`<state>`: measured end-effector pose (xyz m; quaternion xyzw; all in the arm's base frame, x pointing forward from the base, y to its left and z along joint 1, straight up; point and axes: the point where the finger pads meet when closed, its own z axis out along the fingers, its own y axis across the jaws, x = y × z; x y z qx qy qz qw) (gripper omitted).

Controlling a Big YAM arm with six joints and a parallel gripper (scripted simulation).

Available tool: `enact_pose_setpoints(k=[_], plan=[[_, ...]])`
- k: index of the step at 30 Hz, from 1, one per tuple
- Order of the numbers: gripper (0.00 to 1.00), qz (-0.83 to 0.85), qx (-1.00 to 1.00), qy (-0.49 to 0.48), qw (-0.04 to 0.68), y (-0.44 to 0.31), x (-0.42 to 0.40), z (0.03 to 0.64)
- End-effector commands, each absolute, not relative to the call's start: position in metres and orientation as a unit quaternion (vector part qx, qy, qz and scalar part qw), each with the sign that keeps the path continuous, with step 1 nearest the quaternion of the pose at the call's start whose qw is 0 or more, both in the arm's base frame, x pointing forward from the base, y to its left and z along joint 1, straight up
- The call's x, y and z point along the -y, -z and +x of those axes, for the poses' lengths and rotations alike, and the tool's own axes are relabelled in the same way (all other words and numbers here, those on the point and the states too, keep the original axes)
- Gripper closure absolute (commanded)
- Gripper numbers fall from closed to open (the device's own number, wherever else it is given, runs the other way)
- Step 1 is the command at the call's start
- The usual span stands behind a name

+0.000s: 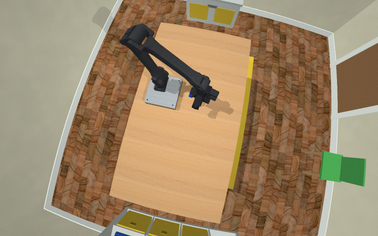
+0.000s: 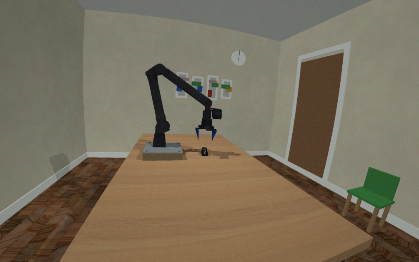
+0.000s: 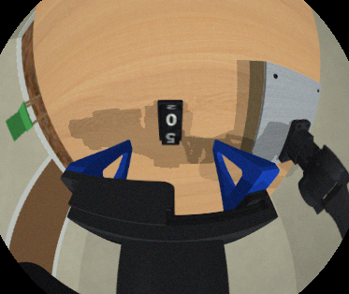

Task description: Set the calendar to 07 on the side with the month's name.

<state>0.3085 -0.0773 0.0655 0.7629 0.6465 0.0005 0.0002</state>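
The claw (image 1: 199, 98) (image 2: 205, 139) (image 3: 172, 144) is released, its blue fingers spread wide with nothing between them, and hangs above the table (image 1: 169, 146) (image 2: 204, 202) (image 3: 166, 37), near the center of the exterior view. Below it, apart from the fingertips, the small black calendar (image 2: 204, 152) (image 3: 170, 121) rests on the tabletop; in the top view the arm (image 1: 169, 55) (image 2: 155, 94) (image 3: 325, 183) hides it. An upright white 2 faces the exterior view. Near the middle of the wrist view, a white 0 shows above an upside-down 5 (the mark at the upper end is too squashed to read). The month's name and the tray's outline can't be made out. The gray base plate (image 1: 158, 101) (image 2: 161, 156) (image 3: 283, 94) sits at the upper right of the wrist view.
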Motion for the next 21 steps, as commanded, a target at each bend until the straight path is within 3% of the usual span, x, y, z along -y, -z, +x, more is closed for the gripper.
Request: enact_pose_setpoints(k=[1, 21], plan=[[0.00, 0.762, -0.646, -0.023, 0.034, -0.091, 0.085, 0.336], [0.00, 0.762, -0.646, -0.022, 0.033, -0.142, 0.084, 0.331]])
